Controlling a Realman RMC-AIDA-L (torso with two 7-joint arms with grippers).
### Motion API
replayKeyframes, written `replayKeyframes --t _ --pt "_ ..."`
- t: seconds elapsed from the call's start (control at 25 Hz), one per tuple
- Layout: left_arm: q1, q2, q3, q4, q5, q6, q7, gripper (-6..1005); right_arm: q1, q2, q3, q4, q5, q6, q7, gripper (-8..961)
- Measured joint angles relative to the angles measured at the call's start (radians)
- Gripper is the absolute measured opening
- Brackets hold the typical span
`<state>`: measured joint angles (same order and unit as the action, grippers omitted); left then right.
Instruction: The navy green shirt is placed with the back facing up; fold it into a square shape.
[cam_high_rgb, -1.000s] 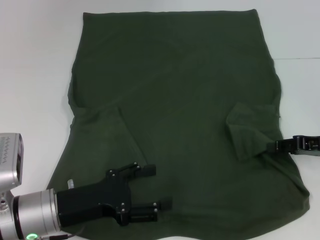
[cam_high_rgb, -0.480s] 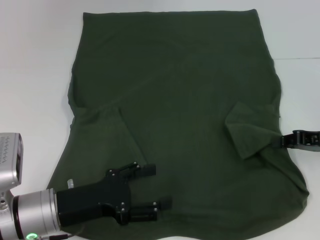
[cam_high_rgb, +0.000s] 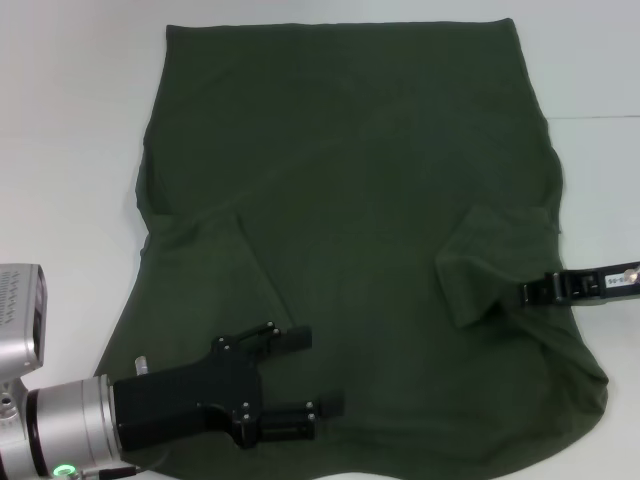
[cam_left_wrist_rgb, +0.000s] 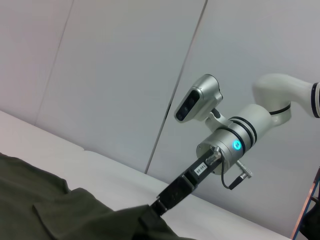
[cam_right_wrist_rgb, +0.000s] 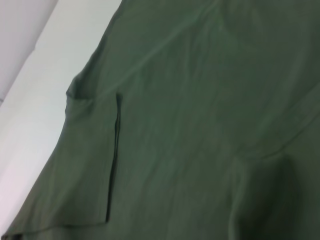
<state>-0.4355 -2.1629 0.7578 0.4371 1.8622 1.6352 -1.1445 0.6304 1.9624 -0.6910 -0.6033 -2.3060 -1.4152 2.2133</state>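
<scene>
The navy green shirt (cam_high_rgb: 350, 180) lies spread flat on the white table (cam_high_rgb: 70, 150), and its left sleeve is folded in over the body. My right gripper (cam_high_rgb: 527, 292) reaches in from the right edge, shut on the right sleeve fold, its fingertips buried in the cloth. The left wrist view shows that same gripper (cam_left_wrist_rgb: 152, 212) entering a bunched ridge of the shirt (cam_left_wrist_rgb: 50, 210). My left gripper (cam_high_rgb: 320, 372) hangs open over the shirt's near left part with nothing between its fingers. The right wrist view holds only shirt fabric (cam_right_wrist_rgb: 190, 100) and a strip of table.
White table surrounds the shirt on the left, the far side and the right (cam_high_rgb: 600, 180). A white panelled wall (cam_left_wrist_rgb: 100, 75) stands behind the table in the left wrist view.
My right gripper drew back to the right, then moved left again, carrying the right sleeve fold further in over the shirt's body. The left arm has barely moved.
</scene>
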Motion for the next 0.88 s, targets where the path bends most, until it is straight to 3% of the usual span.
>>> replayKeyframes --t 0.48,0.88 --pt "-0.001 0.000 -0.002 0.000 0.000 0.000 -0.001 935 0.001 0.000 -0.094 0.000 -0.006 -0.003 0.020 23" --pt "0.002 0.000 -0.002 0.000 0.000 0.002 -0.001 934 0.007 -0.002 -0.090 -0.004 -0.005 -0.069 0.016 489"
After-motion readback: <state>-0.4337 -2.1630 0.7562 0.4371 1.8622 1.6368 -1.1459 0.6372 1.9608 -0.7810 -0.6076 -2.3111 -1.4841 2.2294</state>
